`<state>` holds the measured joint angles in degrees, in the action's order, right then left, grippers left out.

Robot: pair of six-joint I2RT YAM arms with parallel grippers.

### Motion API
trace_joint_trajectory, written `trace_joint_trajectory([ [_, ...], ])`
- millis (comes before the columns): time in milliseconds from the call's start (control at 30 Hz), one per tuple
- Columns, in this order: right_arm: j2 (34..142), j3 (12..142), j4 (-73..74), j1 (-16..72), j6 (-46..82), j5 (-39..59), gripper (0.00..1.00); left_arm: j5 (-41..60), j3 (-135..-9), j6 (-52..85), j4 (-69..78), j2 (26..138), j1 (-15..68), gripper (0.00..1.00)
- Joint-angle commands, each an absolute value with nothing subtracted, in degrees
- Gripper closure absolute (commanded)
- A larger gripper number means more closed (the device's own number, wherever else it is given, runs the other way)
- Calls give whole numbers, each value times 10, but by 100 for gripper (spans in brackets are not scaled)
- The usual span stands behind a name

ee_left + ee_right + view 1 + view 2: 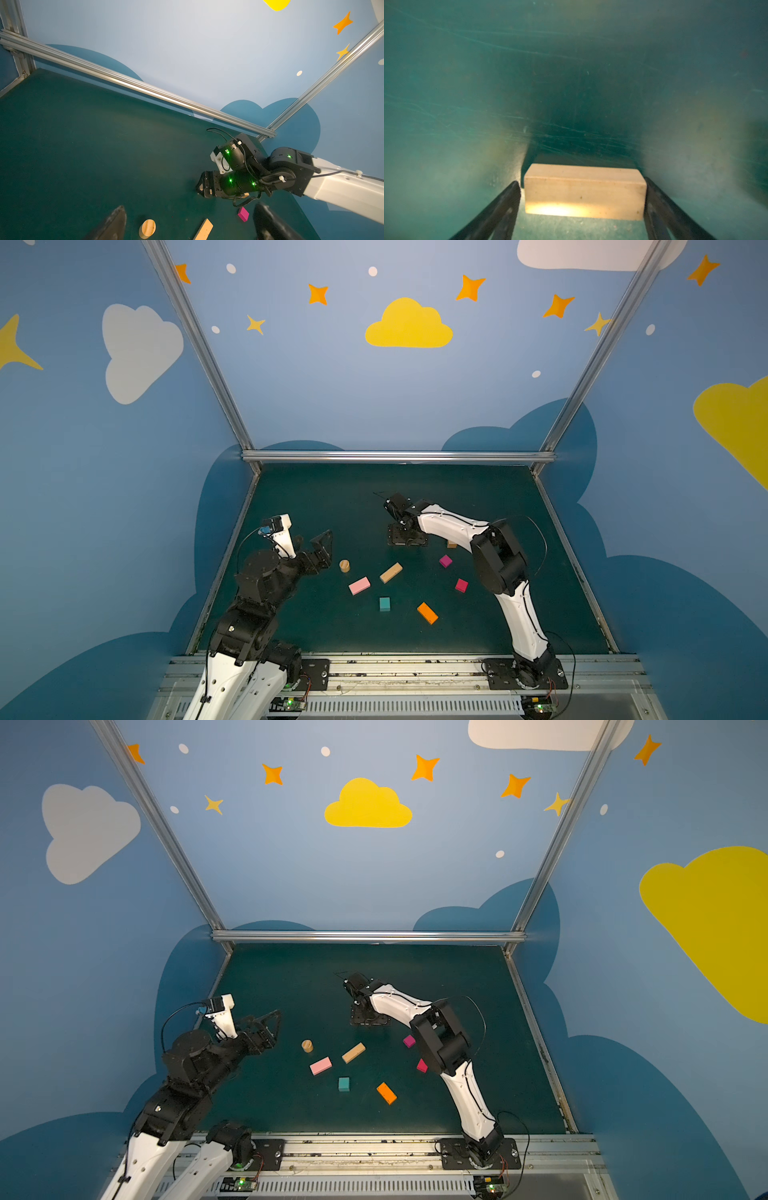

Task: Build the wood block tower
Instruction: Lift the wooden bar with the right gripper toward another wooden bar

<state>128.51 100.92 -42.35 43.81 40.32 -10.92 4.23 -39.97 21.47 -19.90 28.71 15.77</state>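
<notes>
On the left, the left gripper (316,548) hovers above the tabletop (316,497). Its fingers (116,222) are spread wide and hold nothing. Just beside it stands the tan cylinder (344,566); a careless reach can tip it, and then it may roll away. Next lie the pink block (359,585), the loose tan block (391,573), the teal cube (385,604) and the orange block (427,612), all flat and apart, so no tower exists yet.

Further back, the right gripper (581,180) is low over the tan base block (584,191), which lies on the tabletop. Its fingers (500,207) stand at both ends: one shows a thin gap, the other seems to touch, so I judge the block is not clamped. If the gripper rises crooked, this finger may drag the block and turn it.

On the right, the magenta cube (445,561), the red cube (461,585) and a half-hidden tan block (452,544) lie near the right arm (498,556), which could sweep them.
</notes>
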Motion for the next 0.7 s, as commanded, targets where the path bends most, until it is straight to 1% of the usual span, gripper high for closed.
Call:
trace_joint_trajectory([
  [0, 1276, 1022, -444, 435, 411, -113, 11, 39, -394, 210, -190, 283, 159, 5],
  [133, 1273, 1032, -461, 435, 408, -126, 10, 39, -393, 210, -190, 283, 159, 5],
  [667, 1244, 1048, -473, 432, 404, -121, 10, 39, -390, 211, -188, 281, 159, 5],
])
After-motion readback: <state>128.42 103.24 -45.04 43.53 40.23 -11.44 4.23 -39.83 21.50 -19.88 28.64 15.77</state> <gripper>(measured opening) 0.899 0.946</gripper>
